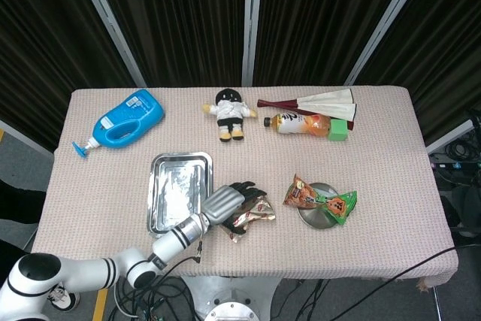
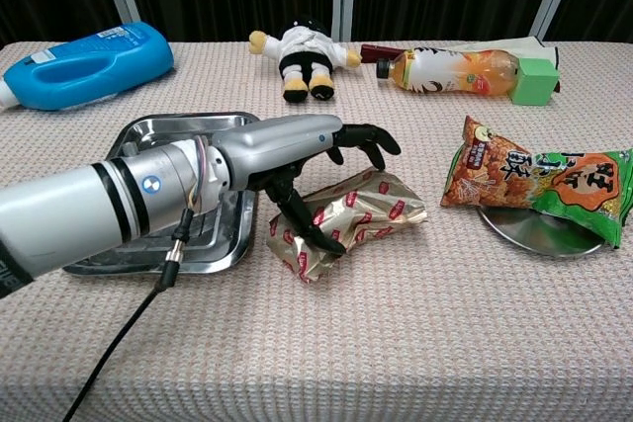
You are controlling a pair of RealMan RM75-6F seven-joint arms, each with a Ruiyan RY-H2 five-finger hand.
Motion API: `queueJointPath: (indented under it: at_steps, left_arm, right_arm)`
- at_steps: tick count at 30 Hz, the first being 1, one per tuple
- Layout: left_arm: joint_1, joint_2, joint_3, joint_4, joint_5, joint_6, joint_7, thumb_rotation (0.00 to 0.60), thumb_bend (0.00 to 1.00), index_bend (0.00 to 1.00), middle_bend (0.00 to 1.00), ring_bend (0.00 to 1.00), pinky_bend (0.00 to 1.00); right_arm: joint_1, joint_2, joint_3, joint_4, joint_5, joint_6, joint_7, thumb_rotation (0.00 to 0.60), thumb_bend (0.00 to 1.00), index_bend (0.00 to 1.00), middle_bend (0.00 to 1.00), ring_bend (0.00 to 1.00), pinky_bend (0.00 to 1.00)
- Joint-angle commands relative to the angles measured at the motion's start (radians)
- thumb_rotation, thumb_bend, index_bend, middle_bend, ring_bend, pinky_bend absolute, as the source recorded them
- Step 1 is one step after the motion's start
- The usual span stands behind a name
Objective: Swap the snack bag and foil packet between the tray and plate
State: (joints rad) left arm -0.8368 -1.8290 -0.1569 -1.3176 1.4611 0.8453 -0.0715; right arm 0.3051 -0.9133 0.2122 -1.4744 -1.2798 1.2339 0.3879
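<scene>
The crumpled gold foil packet (image 1: 256, 209) (image 2: 384, 208) lies on the tablecloth between the empty steel tray (image 1: 180, 160) (image 2: 148, 134) and the round metal plate (image 1: 316, 218) (image 2: 534, 235). The orange and green snack bag (image 1: 321, 197) (image 2: 539, 181) rests across the plate. My left hand (image 1: 230, 201) (image 2: 318, 161) reaches over the packet's left end. Its fingers arch above the packet's top and its thumb touches the near side. Whether the fingers press on the foil is unclear. My right hand appears in neither view.
A blue detergent bottle (image 1: 128, 119) (image 2: 84, 52) lies at the back left. A plush doll (image 1: 229, 113) (image 2: 302, 50), a drink bottle (image 1: 301, 123) (image 2: 455, 71), a green box (image 1: 339, 130) (image 2: 537, 81) and a folded fan (image 1: 316, 101) line the back.
</scene>
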Motion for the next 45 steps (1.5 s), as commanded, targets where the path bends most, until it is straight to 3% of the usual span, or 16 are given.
queueJointPath:
  at_steps: [1, 8, 14, 22, 34, 45]
  left_arm:
    - [-0.005, -0.005, 0.004, 0.005, -0.013, -0.009, 0.012, 0.600, 0.03, 0.14, 0.19, 0.11, 0.26]
    - [-0.018, -0.011, 0.009, 0.014, -0.034, -0.021, 0.039, 0.600, 0.06, 0.16, 0.29, 0.26, 0.42]
    - [-0.014, -0.019, 0.022, 0.016, -0.035, -0.004, 0.048, 0.600, 0.24, 0.25, 0.45, 0.42, 0.59]
    - [-0.008, -0.034, 0.025, 0.032, -0.008, 0.051, 0.035, 0.600, 0.43, 0.40, 0.57, 0.55, 0.71]
    - [0.002, -0.018, 0.033, 0.019, 0.044, 0.130, -0.009, 0.600, 0.46, 0.45, 0.61, 0.59, 0.75]
    - [0.043, 0.164, -0.013, -0.072, 0.003, 0.190, 0.037, 0.600, 0.46, 0.45, 0.61, 0.59, 0.74]
  right_arm:
    - [0.000, -0.004, 0.001, 0.004, -0.001, -0.004, 0.003, 0.600, 0.00, 0.00, 0.03, 0.00, 0.05]
    - [0.000, -0.006, 0.005, 0.009, -0.002, -0.016, 0.003, 0.600, 0.00, 0.00, 0.03, 0.00, 0.05]
    - [0.002, -0.003, 0.008, 0.004, 0.002, -0.028, -0.003, 0.600, 0.00, 0.00, 0.02, 0.00, 0.05]
    - [0.002, -0.001, 0.013, -0.002, 0.006, -0.035, -0.013, 0.600, 0.00, 0.00, 0.02, 0.00, 0.05]
    - [0.002, -0.004, 0.019, -0.004, 0.010, -0.039, -0.024, 0.600, 0.00, 0.00, 0.02, 0.00, 0.05]
    - [0.000, -0.004, 0.026, -0.010, 0.013, -0.038, -0.028, 0.600, 0.00, 0.00, 0.02, 0.00, 0.05]
